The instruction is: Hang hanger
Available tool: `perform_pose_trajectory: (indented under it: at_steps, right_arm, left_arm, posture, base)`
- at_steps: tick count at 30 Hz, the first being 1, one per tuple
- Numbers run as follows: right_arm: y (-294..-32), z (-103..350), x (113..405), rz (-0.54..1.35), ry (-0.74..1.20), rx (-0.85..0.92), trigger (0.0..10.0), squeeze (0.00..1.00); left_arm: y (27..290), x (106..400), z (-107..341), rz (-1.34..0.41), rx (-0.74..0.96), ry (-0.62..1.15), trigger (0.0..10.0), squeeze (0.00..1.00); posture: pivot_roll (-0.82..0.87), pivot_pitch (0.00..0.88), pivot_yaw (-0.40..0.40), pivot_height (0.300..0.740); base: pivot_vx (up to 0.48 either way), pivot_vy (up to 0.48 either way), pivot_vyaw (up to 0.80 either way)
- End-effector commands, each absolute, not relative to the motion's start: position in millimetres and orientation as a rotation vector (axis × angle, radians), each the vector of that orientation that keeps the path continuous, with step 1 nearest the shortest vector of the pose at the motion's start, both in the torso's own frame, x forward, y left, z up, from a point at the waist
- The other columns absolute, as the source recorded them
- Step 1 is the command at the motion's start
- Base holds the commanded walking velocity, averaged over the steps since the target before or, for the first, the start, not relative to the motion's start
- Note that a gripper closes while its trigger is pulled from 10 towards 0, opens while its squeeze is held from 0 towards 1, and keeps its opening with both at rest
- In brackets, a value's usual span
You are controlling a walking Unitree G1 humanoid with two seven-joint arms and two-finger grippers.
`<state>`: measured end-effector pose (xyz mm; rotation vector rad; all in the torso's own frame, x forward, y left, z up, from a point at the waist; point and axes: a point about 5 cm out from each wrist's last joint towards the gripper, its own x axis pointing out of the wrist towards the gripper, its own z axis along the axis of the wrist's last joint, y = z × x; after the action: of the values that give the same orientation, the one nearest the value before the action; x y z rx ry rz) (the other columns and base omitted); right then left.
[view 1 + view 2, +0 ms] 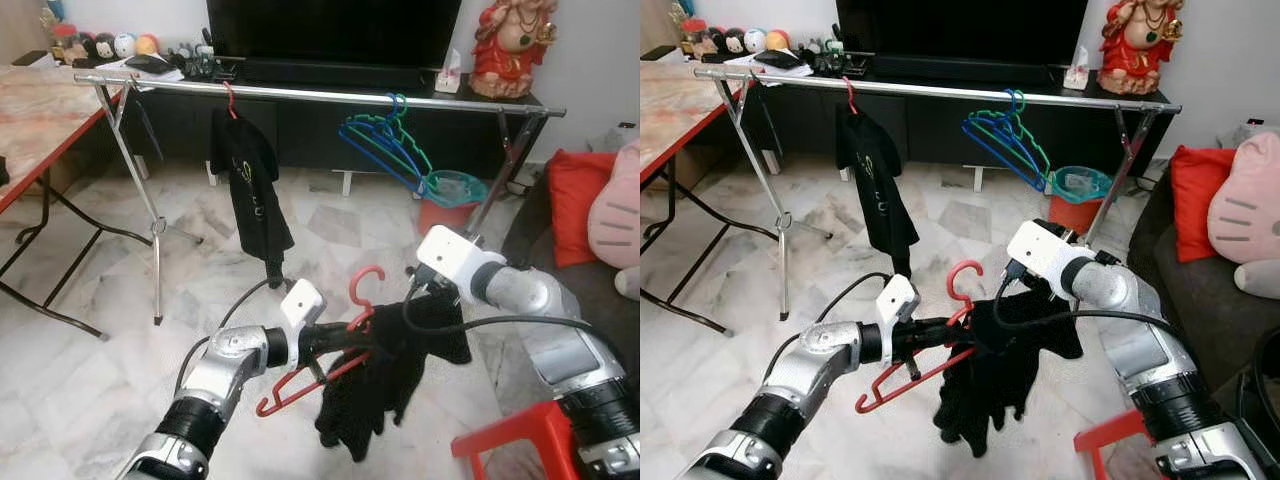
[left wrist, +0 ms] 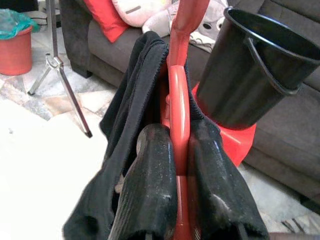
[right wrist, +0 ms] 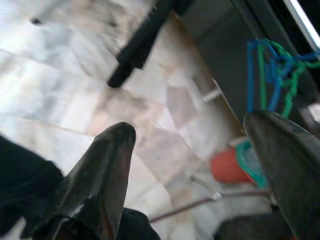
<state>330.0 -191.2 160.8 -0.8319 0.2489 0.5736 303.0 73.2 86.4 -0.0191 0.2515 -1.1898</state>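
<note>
Landmark: the silver clothes rail [image 1: 330,96] on its stand, before the TV cabinet.
Red hanger [image 1: 330,350]: well short of the rail, low, carrying a black garment [image 1: 385,385] draped over it.
Left gripper [image 2: 172,185]: fingers clamped on the hanger's neck, likely to keep the hook [image 1: 368,285] free and upright for the rail.
Right gripper [image 3: 195,165]: fingers spread wide, nothing between them, just above the garment, facing the rail.
On the rail: a black shirt [image 1: 248,185]; empty blue and green hangers [image 1: 385,140].
Black bucket [image 2: 255,65]: on a red stool [image 1: 515,440]; contents hidden.
Orange bin [image 1: 448,200]: under the rail's far end, teal liner.
</note>
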Motion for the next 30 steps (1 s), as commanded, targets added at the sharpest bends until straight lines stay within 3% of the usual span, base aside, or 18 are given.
perform_pose_trajectory:
  at_steps: [1,6,7,13,19,30]
  right_arm:
    - [-205.1,158.5,328.4,0.572,0.281,-0.849,10.0,0.00]
    - [-241.1,168.3,330.3,0.564,0.320,-0.893,10.0,0.00]
    - [-247.5,168.9,324.1,0.665,0.333,-0.900,10.0,0.00]
    - [-258.7,174.6,319.4,0.781,0.319,-0.803,10.0,0.00]
    - [-247.8,154.1,305.2,1.037,0.355,-0.682,10.0,0.00]
    - [-237.0,137.4,294.6,1.271,0.412,-0.585,10.0,0.00]
  left_arm:
    - [68.8,303.4,95.4,-1.221,-0.021,0.213,10.0,0.00]
    - [71.9,301.0,95.4,-1.258,-0.002,0.229,10.0,0.00]
    - [73.0,299.5,94.5,-1.271,0.005,0.240,10.0,0.00]
    - [76.5,296.4,93.6,-1.299,0.021,0.258,10.0,0.00]
    - [78.3,291.0,94.8,-1.365,0.066,0.274,10.0,0.00]
    - [77.3,287.1,97.6,-1.406,0.089,0.283,10.0,0.00]
  posture:
    - [-0.05,0.000,-0.047,0.740]
    - [-0.05,0.000,-0.047,0.740]
    - [-0.06,0.000,-0.046,0.740]
    - [-0.05,0.000,-0.049,0.740]
    - [-0.05,0.000,-0.052,0.740]
    - [-0.04,0.000,-0.057,0.740]
  base:
    - [0.000,0.000,0.00]
    - [0.000,0.000,0.00]
    - [0.000,0.000,0.00]
    - [0.000,0.000,0.00]
    - [0.000,0.000,0.00]
    - [0.000,0.000,0.00]
